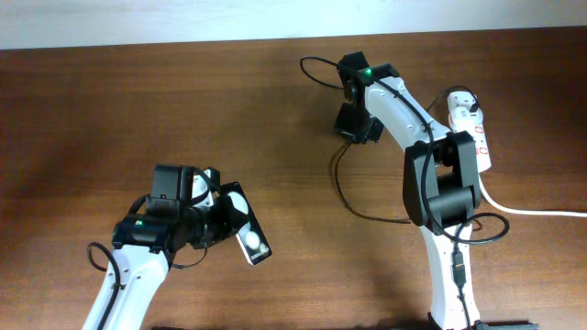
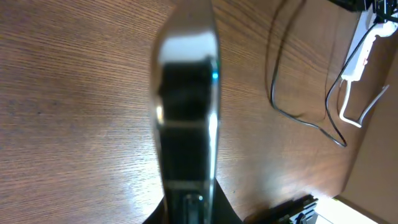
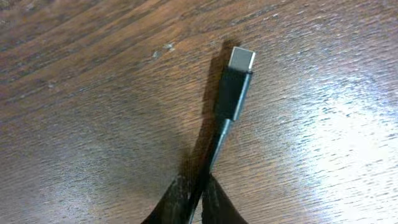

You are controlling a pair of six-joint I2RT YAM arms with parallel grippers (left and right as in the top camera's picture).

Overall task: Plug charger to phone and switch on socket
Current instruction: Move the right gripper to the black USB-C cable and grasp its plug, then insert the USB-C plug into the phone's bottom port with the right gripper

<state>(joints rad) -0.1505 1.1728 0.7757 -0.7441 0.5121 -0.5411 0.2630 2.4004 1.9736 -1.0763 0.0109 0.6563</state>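
My left gripper (image 1: 218,218) is shut on the black phone (image 1: 248,227), held edge-up above the table at the lower left; in the left wrist view the phone (image 2: 186,118) fills the middle, blurred. My right gripper (image 1: 358,124) is shut on the charger cable just behind its plug tip (image 3: 239,65), which points away over the wood. The thin black cable (image 1: 344,188) loops down the table toward the right arm's base. The white socket strip (image 1: 472,128) lies at the far right, partly behind the right arm; it also shows in the left wrist view (image 2: 364,50).
The socket's thick white cord (image 1: 541,211) runs off the right edge. The right arm (image 1: 440,183) stands between the cable loop and the socket. Brown wood table (image 1: 138,101) all round; white wall strip at the back.
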